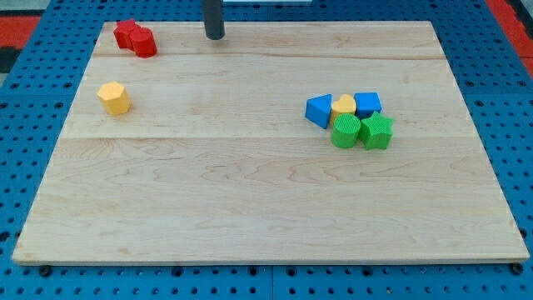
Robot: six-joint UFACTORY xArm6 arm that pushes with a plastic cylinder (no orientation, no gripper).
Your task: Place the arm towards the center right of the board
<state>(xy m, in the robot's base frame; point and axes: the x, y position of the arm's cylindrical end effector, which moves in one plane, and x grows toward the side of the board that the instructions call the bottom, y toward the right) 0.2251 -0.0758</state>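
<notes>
My tip point(215, 37) rests on the wooden board point(250, 192) near the view's top edge, left of the middle. It is far from the cluster at the centre right: a blue triangular block point(318, 110), a yellow heart block point(343, 105), a blue cube point(367, 104), a green cylinder-like block point(346, 131) and a green star block point(376, 132), all touching. Two red blocks point(136, 37) sit to the tip's left at the top left corner. A yellow hexagonal block point(114, 97) lies at the left.
The board lies on a blue perforated surface point(500, 100) that borders it on all sides. A red strip point(510, 17) shows at the view's top right corner.
</notes>
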